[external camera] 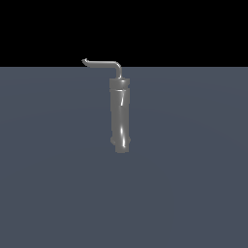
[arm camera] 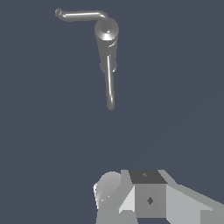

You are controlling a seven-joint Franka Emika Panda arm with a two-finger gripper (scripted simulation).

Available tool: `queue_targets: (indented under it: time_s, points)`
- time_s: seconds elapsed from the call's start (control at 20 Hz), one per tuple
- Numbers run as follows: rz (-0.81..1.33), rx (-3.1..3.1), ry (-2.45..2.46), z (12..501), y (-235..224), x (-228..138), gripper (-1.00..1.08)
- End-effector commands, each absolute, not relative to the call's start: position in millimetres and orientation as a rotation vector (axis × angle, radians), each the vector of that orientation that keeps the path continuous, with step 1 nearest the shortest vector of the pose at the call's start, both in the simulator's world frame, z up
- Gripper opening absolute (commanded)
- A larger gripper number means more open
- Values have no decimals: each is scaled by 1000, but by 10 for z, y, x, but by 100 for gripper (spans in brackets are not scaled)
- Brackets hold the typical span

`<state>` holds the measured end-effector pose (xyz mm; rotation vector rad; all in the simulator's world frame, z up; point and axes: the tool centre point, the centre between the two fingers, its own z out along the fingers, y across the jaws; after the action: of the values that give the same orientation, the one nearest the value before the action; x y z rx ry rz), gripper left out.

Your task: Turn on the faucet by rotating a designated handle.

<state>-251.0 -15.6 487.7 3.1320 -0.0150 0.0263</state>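
Note:
The faucet (external camera: pixel 120 116) is a tall glossy grey cylinder standing upright on the flat grey floor, in the middle of the exterior view. The handle (external camera: pixel 102 63) is a thin bent rod on its top that reaches toward the exterior view's left and ends in a small hooked tip. From the wrist camera I look down on the faucet (arm camera: pixel 106 33), with the handle (arm camera: pixel 81 15) sticking out sideways. A second thin straight rod (arm camera: pixel 110 87) runs out from the cylinder. Grey blocky parts of my gripper (arm camera: pixel 146 199) show at the picture's edge, well apart from the faucet. Its fingers are not clear.
The grey floor (external camera: pixel 193 184) spreads around the faucet on all sides. A black background lies behind it. The arm does not appear in the exterior view.

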Motion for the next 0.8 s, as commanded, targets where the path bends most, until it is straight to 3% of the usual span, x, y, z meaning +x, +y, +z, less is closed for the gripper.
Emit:
queue_targets:
  time_s: [0.0,0.75]
  points:
    - [26,3132,-15,4877,-156,-2510,-100]
    - [89,3141,-2,4997,-48,-2421,-100]
